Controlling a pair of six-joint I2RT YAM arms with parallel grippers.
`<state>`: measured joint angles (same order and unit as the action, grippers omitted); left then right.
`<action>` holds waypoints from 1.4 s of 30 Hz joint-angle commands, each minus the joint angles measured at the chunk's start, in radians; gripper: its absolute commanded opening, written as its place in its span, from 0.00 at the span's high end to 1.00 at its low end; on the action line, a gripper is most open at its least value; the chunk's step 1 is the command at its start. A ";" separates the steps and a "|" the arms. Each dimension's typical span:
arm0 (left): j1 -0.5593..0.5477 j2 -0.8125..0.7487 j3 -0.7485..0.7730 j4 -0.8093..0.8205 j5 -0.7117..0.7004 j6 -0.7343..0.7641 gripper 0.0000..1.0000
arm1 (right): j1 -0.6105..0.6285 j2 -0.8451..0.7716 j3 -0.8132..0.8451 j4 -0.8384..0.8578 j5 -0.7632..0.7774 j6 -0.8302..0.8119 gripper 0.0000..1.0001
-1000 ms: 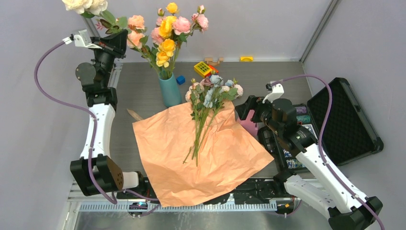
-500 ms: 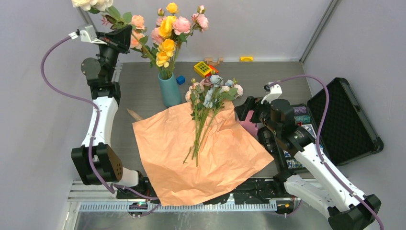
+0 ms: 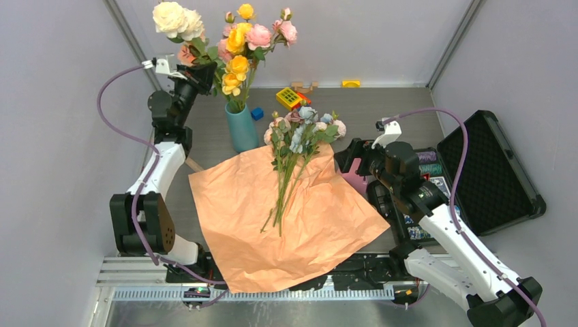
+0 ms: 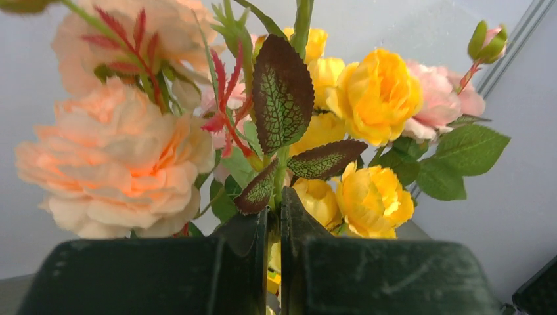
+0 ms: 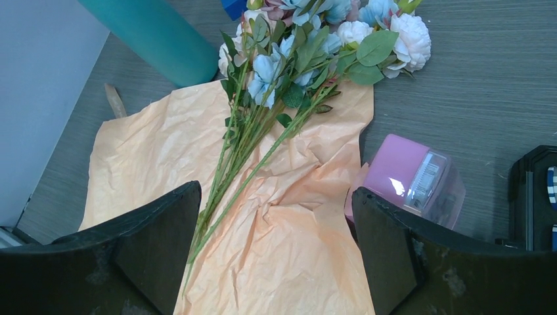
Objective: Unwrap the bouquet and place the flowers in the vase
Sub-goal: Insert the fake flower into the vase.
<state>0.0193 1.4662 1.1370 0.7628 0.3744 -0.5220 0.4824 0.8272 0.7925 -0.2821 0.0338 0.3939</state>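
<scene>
Wrapping paper (image 3: 293,225): tan-orange, crinkled, matte, spread open as a rough square on the grey table (image 3: 395,112). Flowers (image 3: 292,153) lie loose on it. Their thin green leafy stems point toward the near side, and the small white, pale-blue and pink heads fan out past the sheet's far edge. Vase (image 3: 240,131): smooth teal cylinder, upright, just left of the flower heads at the paper's far-left corner; contact with the paper cannot be told. It holds tall yellow and pink roses (image 3: 238,48). Left gripper (image 4: 276,211): jaws pressed together on the green stem of a rose sprig (image 3: 174,20) with ruffled cream and peach blooms and a dark veined leaf. It is raised high, left of and above the vase mouth. Right gripper (image 5: 276,195): jaws spread wide, gripping nothing, hovering just right of the flower heads; in its wrist view the stems lie below, between the two fingers. A glossy pink box (image 5: 410,180) sits at the paper's right edge.
</scene>
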 commanded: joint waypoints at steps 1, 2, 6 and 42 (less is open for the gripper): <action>-0.010 0.001 -0.034 0.094 -0.018 0.048 1.00 | -0.004 0.001 0.008 0.055 -0.011 -0.015 0.10; -0.010 0.004 -0.042 0.100 -0.016 0.048 1.00 | -0.004 0.001 0.007 0.055 -0.012 -0.013 0.10; -0.010 0.026 -0.068 0.108 -0.011 0.048 1.00 | -0.005 0.002 -0.007 0.072 -0.017 0.005 0.10; -0.084 0.011 -0.212 0.018 -0.051 0.100 0.56 | -0.004 0.016 0.009 0.047 -0.081 0.048 0.10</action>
<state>-0.0608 1.5421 0.9340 0.7731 0.3454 -0.4454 0.4824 0.8623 0.7738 -0.2562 -0.0326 0.4259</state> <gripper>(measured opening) 0.384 0.899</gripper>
